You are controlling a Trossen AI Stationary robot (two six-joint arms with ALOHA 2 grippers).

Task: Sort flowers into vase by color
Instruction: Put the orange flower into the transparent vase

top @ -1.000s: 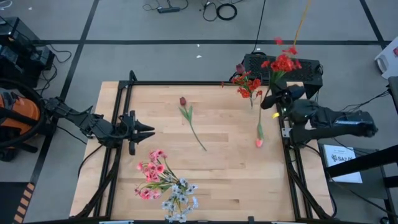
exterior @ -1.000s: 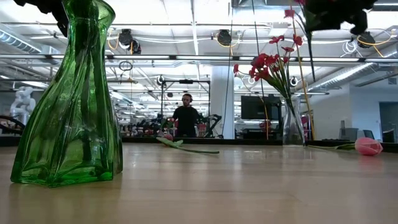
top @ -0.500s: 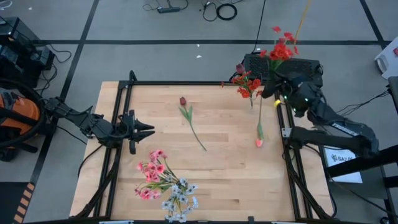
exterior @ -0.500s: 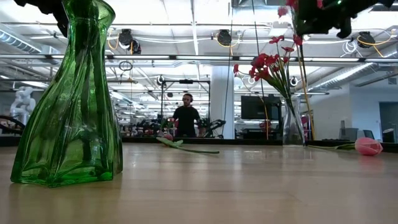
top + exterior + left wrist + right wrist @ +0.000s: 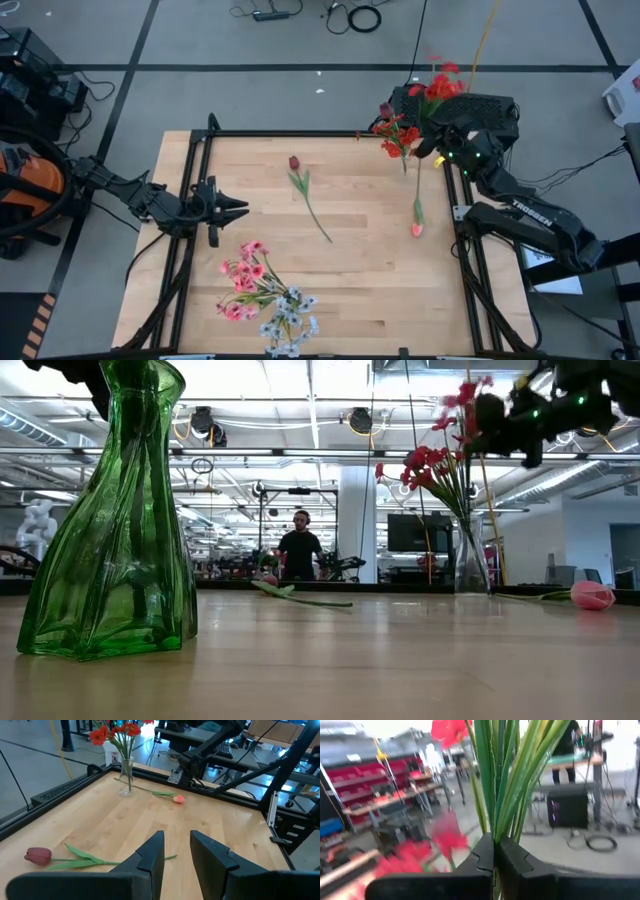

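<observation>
While the left gripper (image 5: 238, 210) waits at the table's left edge, fingers narrowly parted on nothing, items run left to right: green glass vase (image 5: 108, 510), seen only in the low view; pink spray (image 5: 245, 280) and whitish sprigs (image 5: 288, 318) near the front edge; maroon tulip (image 5: 294, 163) mid-table; clear vase (image 5: 125, 777) holding red flowers (image 5: 396, 137); pink bud (image 5: 415, 229) lying just beside it. Right gripper (image 5: 494, 851) is clamped on a red cluster's green stems (image 5: 507, 775), raised beyond the far right corner. Since 1 second ago it has swung backward and left, closer to the clear vase.
</observation>
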